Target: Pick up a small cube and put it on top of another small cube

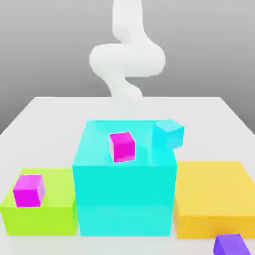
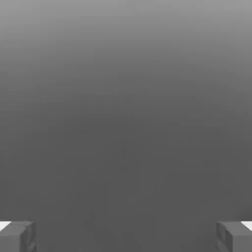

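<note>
- Exterior view, nearest the camera: the small plain violet-blue cube (image 1: 230, 245) sits on the pale grey worktop (image 1: 45, 112) at the lower edge, toward the exterior view's right, just in front of the big flat orange-yellow block (image 1: 215, 196). Part of it is cut off by the frame edge, so whether it touches that block I cannot tell.
- It looks rigid, light and smooth-faced; I judge it will not deform, but could slip or twist if pinched off-centre. Best hold: two opposite flat side faces, fingers square to them, low enough to grip fully, coming from above.
- Next back, a row of big blocks: a lime-green block (image 1: 40, 209) carrying a small magenta cube (image 1: 29, 190), a tall cyan block (image 1: 124, 179) carrying a second small magenta cube (image 1: 122, 146), then the orange-yellow one.
- A small cyan cube (image 1: 170, 133) rests at the tall block's far corner, toward the exterior view's right.
- Farthest, the white robot arm (image 1: 127, 60) rises behind the blocks, well apart from the violet-blue cube.
- Hand view: the gripper (image 2: 126, 236) has its two grey fingertips (image 2: 17, 236) spread fully wide with nothing between them.
</note>
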You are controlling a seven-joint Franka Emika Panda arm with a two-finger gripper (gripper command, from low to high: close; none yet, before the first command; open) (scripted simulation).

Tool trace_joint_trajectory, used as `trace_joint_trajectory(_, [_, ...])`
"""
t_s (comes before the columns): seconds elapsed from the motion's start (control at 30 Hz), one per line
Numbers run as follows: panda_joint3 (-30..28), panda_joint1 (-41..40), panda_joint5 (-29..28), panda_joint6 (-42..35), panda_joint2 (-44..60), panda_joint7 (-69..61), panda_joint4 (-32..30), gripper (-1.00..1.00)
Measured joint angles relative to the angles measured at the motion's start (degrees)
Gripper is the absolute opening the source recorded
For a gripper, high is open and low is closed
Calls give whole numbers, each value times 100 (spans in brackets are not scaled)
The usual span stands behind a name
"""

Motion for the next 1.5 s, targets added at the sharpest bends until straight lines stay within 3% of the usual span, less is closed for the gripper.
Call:
trace_joint_trajectory(0.57, [1377,-192,-1212,710,3570,1797,335,0])
trace_joint_trajectory(0.8, [1490,152,-1526,1027,4986,2407,462,0])
trace_joint_trajectory(1.03, [1659,465,-1426,1422,6290,2737,563,0])
trace_joint_trajectory(1.17, [1392,749,-1675,1958,7103,2980,722,0])
trace_joint_trajectory(1.2, [1314,812,-1761,2082,7275,3045,762,-100])
trace_joint_trajectory(1.5, [1454,709,-1591,1867,6977,2925,690,-100])
